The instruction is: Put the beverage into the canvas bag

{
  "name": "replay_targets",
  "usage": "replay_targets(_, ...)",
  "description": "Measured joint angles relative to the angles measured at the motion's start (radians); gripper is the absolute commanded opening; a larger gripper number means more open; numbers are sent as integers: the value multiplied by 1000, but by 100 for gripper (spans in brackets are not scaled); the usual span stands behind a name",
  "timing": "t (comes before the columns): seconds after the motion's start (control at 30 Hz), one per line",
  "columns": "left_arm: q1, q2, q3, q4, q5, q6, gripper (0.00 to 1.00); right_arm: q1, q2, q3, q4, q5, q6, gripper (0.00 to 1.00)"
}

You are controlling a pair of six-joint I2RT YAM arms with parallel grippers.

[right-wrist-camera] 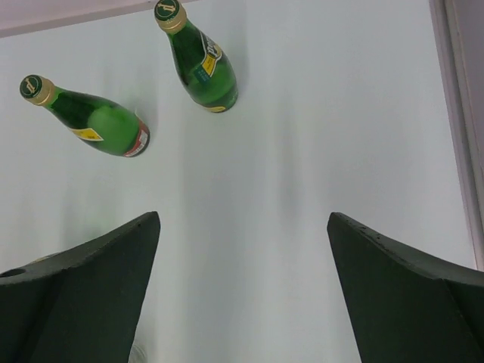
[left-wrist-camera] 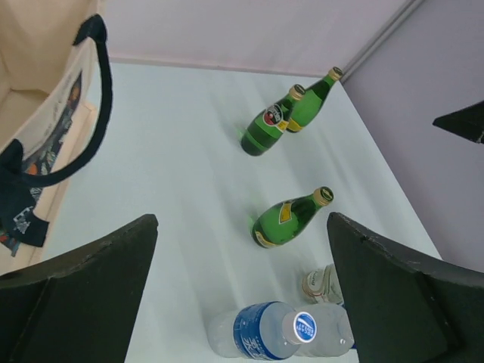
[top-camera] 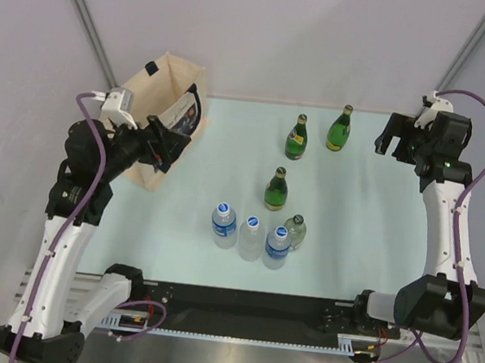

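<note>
- The left pincer point(top-camera: 170, 146) hangs wide open and empty just beside the canvas bag point(top-camera: 160, 95). The bag stands upright at the far-left corner of the worktop point(top-camera: 229, 145). A careless swing could snag its navy strap handle point(left-wrist-camera: 108, 91) and topple it.
- The right pincer point(top-camera: 394, 138) also gapes empty, near a green glass bottle point(top-camera: 340, 128).
- The water bottles point(top-camera: 251, 237) stand crowded at the near middle, well apart from the bag. Open fingers closing on one would likely knock its neighbours over.
</note>
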Motion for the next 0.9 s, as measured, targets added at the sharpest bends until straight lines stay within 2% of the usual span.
replay_targets(0.17, -85, 42, 5, -8, 5, -9, 100, 3, 0, 0, -3, -56, -2, 100)
replay_targets(0.37, -245, 155, 78, -32, -50, -10, 100, 32, -55, -37, -9, -280, -147, 100)
replay_targets(0.53, -424, 301, 193, -74, -155, -10, 100, 66, -120, -51, -19, -481, -241, 100)
replay_targets(0.87, -676, 672, 497, -188, -333, 2, 98, -5, -127, -88, -45, -571, -283, 100)
replay_targets(0.9, -690, 712, 533, -201, -349, 7, 95, -11, -129, -101, -45, -575, -283, 100)
